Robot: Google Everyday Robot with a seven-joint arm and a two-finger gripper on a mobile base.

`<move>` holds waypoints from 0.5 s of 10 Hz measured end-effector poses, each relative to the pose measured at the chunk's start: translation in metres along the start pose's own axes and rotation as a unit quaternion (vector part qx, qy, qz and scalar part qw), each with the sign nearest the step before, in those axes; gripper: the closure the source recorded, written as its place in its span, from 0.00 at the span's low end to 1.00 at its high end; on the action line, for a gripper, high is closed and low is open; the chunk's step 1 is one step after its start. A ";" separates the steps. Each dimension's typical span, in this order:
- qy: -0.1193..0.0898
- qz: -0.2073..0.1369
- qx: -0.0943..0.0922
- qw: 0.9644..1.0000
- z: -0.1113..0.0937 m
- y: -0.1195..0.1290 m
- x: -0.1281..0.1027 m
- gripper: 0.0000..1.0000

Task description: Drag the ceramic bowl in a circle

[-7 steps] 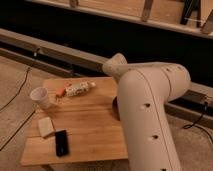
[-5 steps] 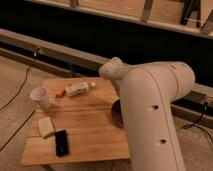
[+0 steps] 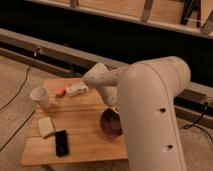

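Seemingly, gripper meets ceramic bowl rim.

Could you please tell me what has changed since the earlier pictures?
The ceramic bowl has slid toward the near edge of the table as the arm swung its elbow left. The gripper sits at its far rim. The white cup and black device stayed put.

The white arm bends forward and down, its tool (mostly hidden) low beneath the wrist.
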 end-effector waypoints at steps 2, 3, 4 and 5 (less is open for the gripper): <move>-0.013 -0.047 -0.011 0.999 -0.011 0.044 -0.020 1.00; -0.026 -0.077 -0.019 0.997 -0.019 0.072 -0.035 1.00; -0.036 -0.094 -0.022 0.995 -0.025 0.088 -0.046 1.00; -0.049 -0.115 -0.026 0.992 -0.033 0.106 -0.059 1.00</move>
